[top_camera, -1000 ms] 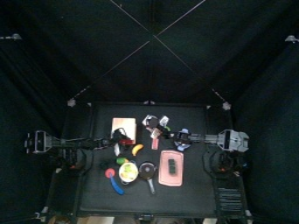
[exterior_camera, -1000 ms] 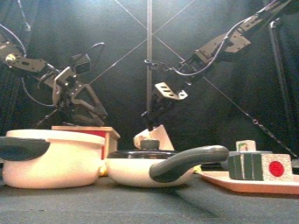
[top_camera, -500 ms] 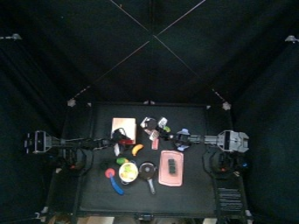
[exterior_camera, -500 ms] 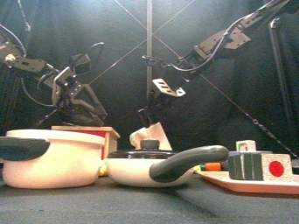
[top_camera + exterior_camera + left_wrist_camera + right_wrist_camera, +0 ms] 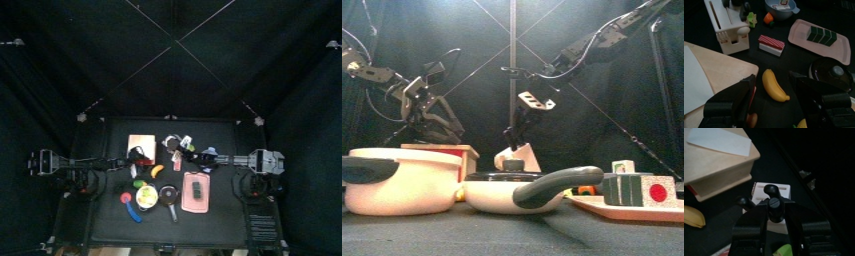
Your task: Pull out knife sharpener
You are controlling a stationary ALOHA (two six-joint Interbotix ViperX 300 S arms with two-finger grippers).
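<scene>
Black curtains all round and your desk (image 5: 502, 235) looks just as cluttered as a second ago, with pot, pan and pink tray all unmoved. Your right gripper (image 5: 536, 101) hangs up above the white holder block (image 5: 513, 157), fingers clamped on the knife sharpener (image 5: 771, 208), and it's barely shifted since the earlier frame. Your left gripper (image 5: 773, 85) hasn't budged, fingers spread wide over the banana (image 5: 775, 86).
</scene>
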